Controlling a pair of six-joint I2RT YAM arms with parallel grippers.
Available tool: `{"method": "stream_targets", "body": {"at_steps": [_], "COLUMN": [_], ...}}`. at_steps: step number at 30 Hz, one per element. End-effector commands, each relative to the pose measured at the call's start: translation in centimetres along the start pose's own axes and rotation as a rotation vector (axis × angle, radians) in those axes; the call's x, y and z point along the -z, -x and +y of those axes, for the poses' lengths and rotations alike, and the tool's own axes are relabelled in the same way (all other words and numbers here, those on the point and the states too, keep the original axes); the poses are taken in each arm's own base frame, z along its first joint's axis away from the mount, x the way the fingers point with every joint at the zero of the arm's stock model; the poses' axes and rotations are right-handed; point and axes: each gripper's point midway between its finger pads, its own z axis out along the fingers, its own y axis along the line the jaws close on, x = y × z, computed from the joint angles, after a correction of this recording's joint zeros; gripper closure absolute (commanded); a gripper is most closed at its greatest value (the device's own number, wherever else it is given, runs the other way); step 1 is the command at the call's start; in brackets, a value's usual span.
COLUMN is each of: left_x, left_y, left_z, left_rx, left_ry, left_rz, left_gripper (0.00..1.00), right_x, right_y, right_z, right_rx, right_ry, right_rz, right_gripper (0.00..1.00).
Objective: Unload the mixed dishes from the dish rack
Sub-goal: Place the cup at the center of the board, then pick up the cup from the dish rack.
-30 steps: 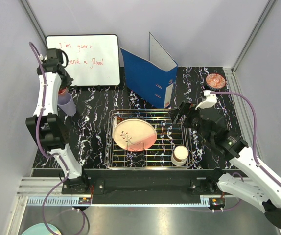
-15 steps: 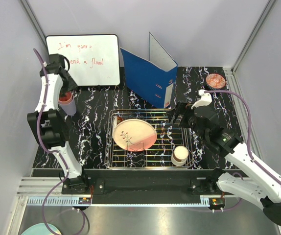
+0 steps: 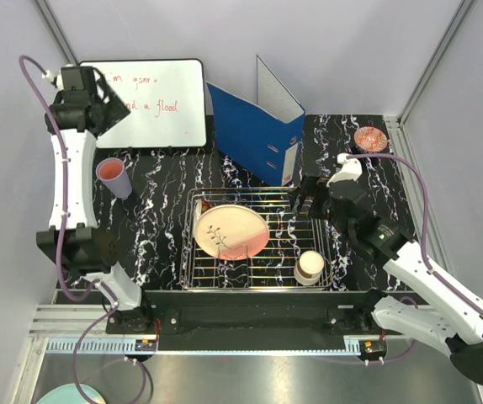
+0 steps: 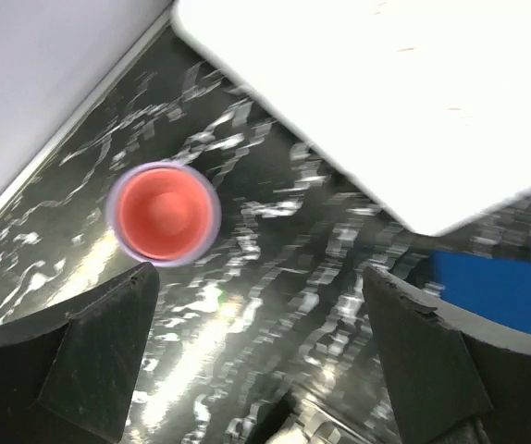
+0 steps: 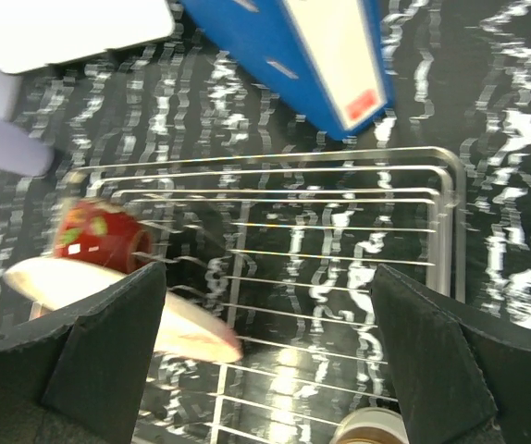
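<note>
The dish rack (image 3: 262, 278) holds a cream-and-pink plate (image 3: 230, 231), a cream-brown cup (image 3: 309, 267) at its near right, and a red bowl (image 5: 99, 236) tucked under the plate's rear edge. A lavender cup with a pink cup inside (image 3: 113, 177) stands upright on the table at the left, apart from any gripper. My left gripper (image 3: 107, 109) is raised high over it near the whiteboard, open and empty; its wrist view looks down on the cups (image 4: 162, 215). My right gripper (image 3: 303, 202) hovers open over the rack's rear right (image 5: 339, 153), holding nothing.
A blue ring binder (image 3: 254, 126) stands behind the rack. A whiteboard (image 3: 145, 101) lies at the back left. A small red-patterned bowl (image 3: 370, 139) sits on the table at the back right. Grey walls close in both sides.
My left gripper has opened, let go of the stacked cups and risen toward the whiteboard; the cups now stand free. My right gripper has barely moved over the rack.
</note>
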Motion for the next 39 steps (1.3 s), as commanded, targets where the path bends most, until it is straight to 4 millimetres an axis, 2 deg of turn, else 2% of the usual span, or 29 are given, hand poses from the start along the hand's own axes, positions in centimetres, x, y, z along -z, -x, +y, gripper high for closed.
{"method": "stream_targets", "body": {"at_steps": [1,2,3,4,5,6,7,8,9,10,11,12,13,18,23,24,32,39], "left_x": [11.5,12.3,14.1,15.8,15.8,16.8,18.7,17.8,18.4,19.8,18.9,19.8,19.2,19.5,19.5,19.5,19.0,18.5], "left_y": [1.2,0.2,-1.9,-2.6,-4.3,-6.2,-6.5,-8.9,-10.2,-10.0,-11.9,-12.2,-13.2,-14.9,-15.9,-16.1,-17.6,-18.7], "left_z": [-7.0,-8.1,-10.2,-10.7,-11.2,-12.2,-12.6,-12.4,-12.6,-12.5,-12.0,-11.6,-11.2,-10.0,-9.2,-9.3,-9.1,-9.2], "left_rx": [-0.075,-0.115,-0.176,-0.209,-0.243,-0.276,-0.259,-0.292,-0.296,-0.276,-0.299,-0.297,-0.308,-0.358,-0.379,-0.385,-0.402,-0.416], "left_ry": [-0.27,-0.3,-0.368,-0.407,-0.425,-0.47,-0.542,-0.549,-0.581,-0.637,-0.631,-0.659,-0.655,-0.677,-0.675,-0.679,-0.67,-0.665], "left_rz": [-0.166,-0.163,-0.151,-0.164,-0.147,-0.13,-0.15,-0.105,-0.09,-0.12,-0.086,-0.095,-0.082,-0.065,-0.062,-0.057,-0.026,0.002], "left_gripper": [0.04,0.05,0.05,0.05,0.05,0.05,0.05,0.05,0.05,0.05,0.05,0.05,0.05,0.05,0.05,0.05,0.05,0.05], "right_x": [0.0,-0.3,-0.3,-0.4,-0.5,-0.5,-0.4,-0.3,-0.2,0.3,0.6,1.2,1.9,4.8,6.6,6.9,7.1,6.0], "right_y": [1.0,0.4,0.2,-0.9,-1.4,-2.6,-3.6,-4.5,-5.9,-6.3,-6.7,-7.8,-7.9,-9.7,-10.1,-10.6,-13.0,-15.2], "right_z": [-2.1,-2.7,-2.9,-3.4,-3.5,-3.5,-3.6,-3.2,-3.5,-3.3,-3.2,-3.2,-3.0,-3.7,-4.0,-4.6,-5.7,-6.1], "right_rx": [0.081,0.094,0.1,0.1,0.094,0.087,0.062,0.043,0.018,0.0,-0.008,-0.008,-0.009,0.008,0.014,0.021,0.078,0.054], "right_ry": [-0.13,-0.161,-0.174,-0.199,-0.203,-0.192,-0.192,-0.168,-0.17,-0.152,-0.146,-0.147,-0.138,-0.222,-0.285,-0.32,-0.393,-0.391], "right_rz": [-0.007,0.015,0.03,0.069,0.092,0.134,0.168,0.202,0.232,0.237,0.24,0.263,0.258,0.334,0.353,0.369,0.44,0.453], "right_gripper": [0.0,0.0,0.0,0.0,0.0,0.0,0.0,0.0,0.0,0.0,0.0,0.0,0.0,0.0,0.0,0.0,0.0,0.0]}}
